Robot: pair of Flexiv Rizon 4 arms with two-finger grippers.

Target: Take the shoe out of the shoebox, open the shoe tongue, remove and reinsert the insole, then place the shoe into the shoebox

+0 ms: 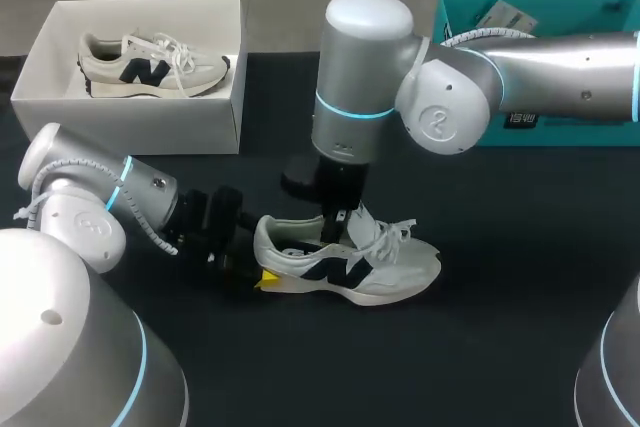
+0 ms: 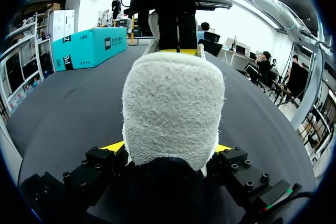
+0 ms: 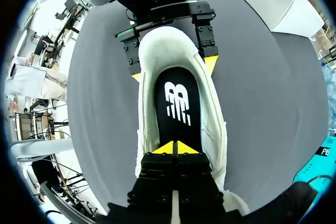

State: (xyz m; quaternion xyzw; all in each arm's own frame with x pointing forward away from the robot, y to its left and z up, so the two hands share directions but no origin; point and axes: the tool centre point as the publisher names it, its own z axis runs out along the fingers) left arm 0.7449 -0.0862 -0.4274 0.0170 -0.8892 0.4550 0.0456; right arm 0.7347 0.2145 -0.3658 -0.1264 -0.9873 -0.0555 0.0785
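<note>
Two roles matter: left end effector (image 2: pixel 168 148), clamped on the shoe (image 1: pixel 350 267) heel, must hold steady; right end effector (image 3: pixel 176 148), tips together at the insole (image 3: pixel 177 103), should work slowly.

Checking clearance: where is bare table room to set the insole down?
Bare table right of the shoe, up to the teal box. Also in front of the shoe. Crowded: left end effector on the heel, right end effector in the opening.
</note>
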